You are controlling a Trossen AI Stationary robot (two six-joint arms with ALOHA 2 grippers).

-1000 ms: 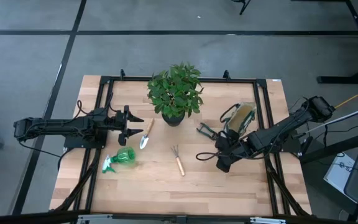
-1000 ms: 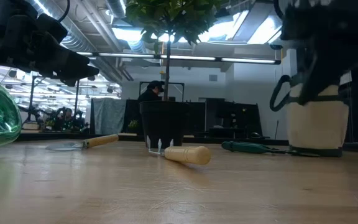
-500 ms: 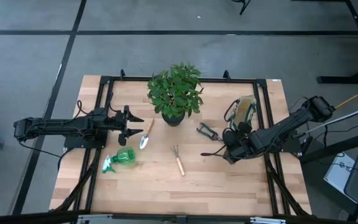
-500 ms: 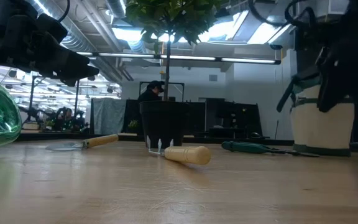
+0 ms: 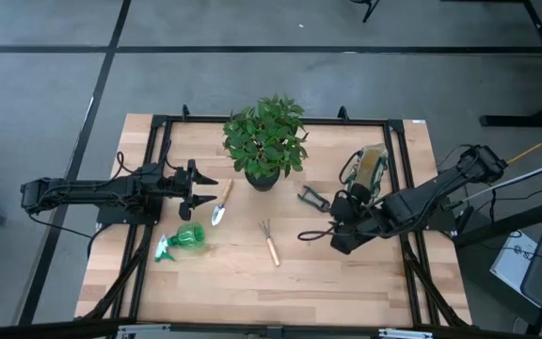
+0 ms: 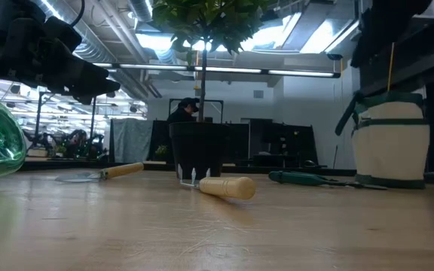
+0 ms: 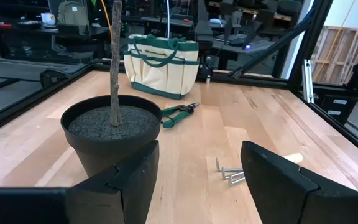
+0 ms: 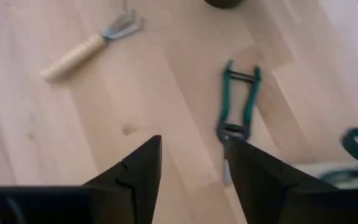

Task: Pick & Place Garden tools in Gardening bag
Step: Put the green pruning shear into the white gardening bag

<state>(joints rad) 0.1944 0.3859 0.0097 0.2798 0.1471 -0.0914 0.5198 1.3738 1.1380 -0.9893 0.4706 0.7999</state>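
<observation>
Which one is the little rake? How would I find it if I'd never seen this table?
Start at the leafy potted plant at the back middle of the wooden table. Come toward the front edge and slightly right: the hand rake lies flat there, alone on bare wood. Unlike the silver trowel and the green spray bottle to its left, it has thin metal prongs on a pale wooden handle.

Both arms are matte black, built of slim jointed links with chunkier housings at the joints. Thin black cables loop along the right arm (image 5: 422, 200) and trail from the left arm (image 5: 92, 193). Each end effector carries two broad, angular dark fingers (image 7: 114, 186) with flat inner faces and bevelled edges.
</observation>
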